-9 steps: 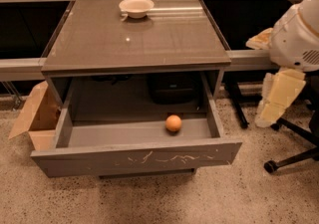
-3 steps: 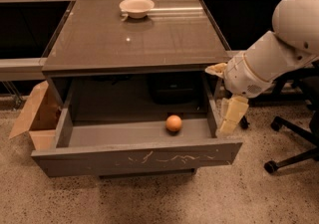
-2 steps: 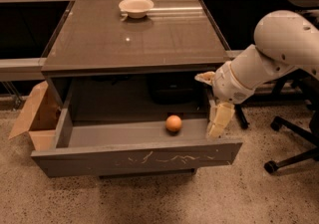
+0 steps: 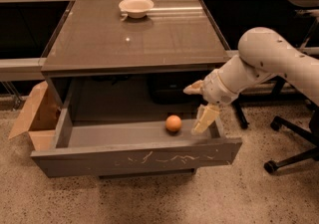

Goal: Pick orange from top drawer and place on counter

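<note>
The drawer (image 4: 134,158) is standing pulled out below the counter (image 4: 149,39), with its scratched front facing the camera. The orange (image 4: 173,123) is lying on the drawer floor, right of the middle and close behind the front panel. The gripper (image 4: 200,103) is hanging at the drawer's right end, below the counter's front right corner. Its fingers are standing apart: one finger (image 4: 205,119) is pointing down into the drawer just beside the orange without touching it, and the other is pointing left, higher up. Nothing is sitting between them. The white arm (image 4: 264,58) is extending from the right. A bowl (image 4: 136,6) is resting near the counter's back edge, and a box (image 4: 37,113) is sitting on the floor at the left.
</note>
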